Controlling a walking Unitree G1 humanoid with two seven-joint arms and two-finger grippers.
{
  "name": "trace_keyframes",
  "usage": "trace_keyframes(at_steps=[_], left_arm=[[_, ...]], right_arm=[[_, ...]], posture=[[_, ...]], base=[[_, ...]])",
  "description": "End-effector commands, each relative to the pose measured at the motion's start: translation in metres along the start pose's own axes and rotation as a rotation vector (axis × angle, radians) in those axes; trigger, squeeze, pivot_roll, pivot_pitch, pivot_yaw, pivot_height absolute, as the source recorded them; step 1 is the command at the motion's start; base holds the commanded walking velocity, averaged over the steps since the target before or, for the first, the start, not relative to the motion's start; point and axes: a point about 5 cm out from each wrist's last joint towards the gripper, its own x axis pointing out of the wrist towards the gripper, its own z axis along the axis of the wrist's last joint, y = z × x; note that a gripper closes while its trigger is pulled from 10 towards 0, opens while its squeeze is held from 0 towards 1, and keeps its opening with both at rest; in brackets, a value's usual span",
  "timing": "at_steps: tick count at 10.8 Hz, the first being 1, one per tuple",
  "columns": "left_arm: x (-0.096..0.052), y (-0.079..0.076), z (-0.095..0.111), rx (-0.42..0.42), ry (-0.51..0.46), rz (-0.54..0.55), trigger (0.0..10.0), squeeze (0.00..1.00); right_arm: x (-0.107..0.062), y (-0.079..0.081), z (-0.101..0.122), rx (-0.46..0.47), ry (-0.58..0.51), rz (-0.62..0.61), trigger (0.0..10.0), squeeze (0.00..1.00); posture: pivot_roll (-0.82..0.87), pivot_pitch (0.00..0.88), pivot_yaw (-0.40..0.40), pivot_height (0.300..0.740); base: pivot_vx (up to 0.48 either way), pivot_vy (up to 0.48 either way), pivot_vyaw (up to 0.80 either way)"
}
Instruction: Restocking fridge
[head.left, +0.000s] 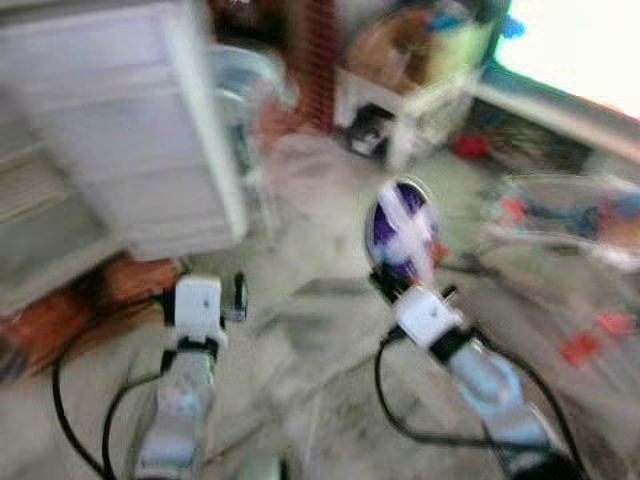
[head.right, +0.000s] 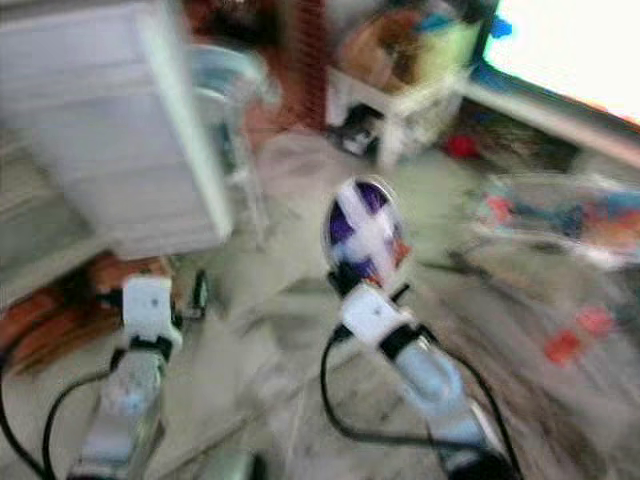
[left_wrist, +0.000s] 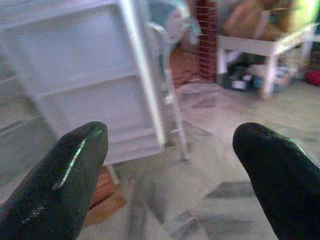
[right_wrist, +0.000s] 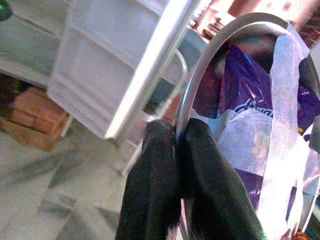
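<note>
One steel bowl (right_wrist: 260, 125), covered with clear film and taped across with white strips, purple packets inside, held up on edge in front of the robot, above the marbled floor (head.left: 320, 400). Pinched at its rim by the right gripper (right_wrist: 177, 145), both black fingers (right_wrist: 155, 175) closed tight on the metal edge, one on each side. Seen from the head as a purple-and-white oval (head.left: 402, 228) at the tip of the right arm, roughly mid-scene and to the right of the fridge door.

Left gripper (left_wrist: 170, 165) lower and further left, fingers (left_wrist: 65, 175) spread wide apart with nothing between them, pointed toward the open white fridge door (left_wrist: 95, 75). Door shelves moulded in white, swung out toward the room; fridge interior (head.left: 40, 220) dim at far left. Brick-coloured blocks (head.left: 130, 280) under the fridge. White low table (left_wrist: 260, 47) beyond, cluttered on top and below. Bright screen (head.left: 580, 45) at upper right. Heavy blur across both head views.
</note>
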Motion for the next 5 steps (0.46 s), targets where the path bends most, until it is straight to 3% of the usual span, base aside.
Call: trace_keyframes(at_steps=[1,5], left_arm=[[-0.0017,0.0063,-0.0034,0.012,0.013,0.031,10.0,0.00],[0.0032,0.0083,-0.0020,-0.022,0.035,0.045,10.0,0.00]], right_arm=[[0.0060,0.0020,0.0075,-0.011,-0.042,0.014,10.0,0.00],[0.0122,0.0098,0.0114,-0.020,-0.064,0.054,10.0,0.00]], posture=[[0.12,0.050,0.003,0.740],[0.13,0.053,0.011,0.740]], base=[[0.000,0.000,0.72],[0.000,0.000,0.72]])
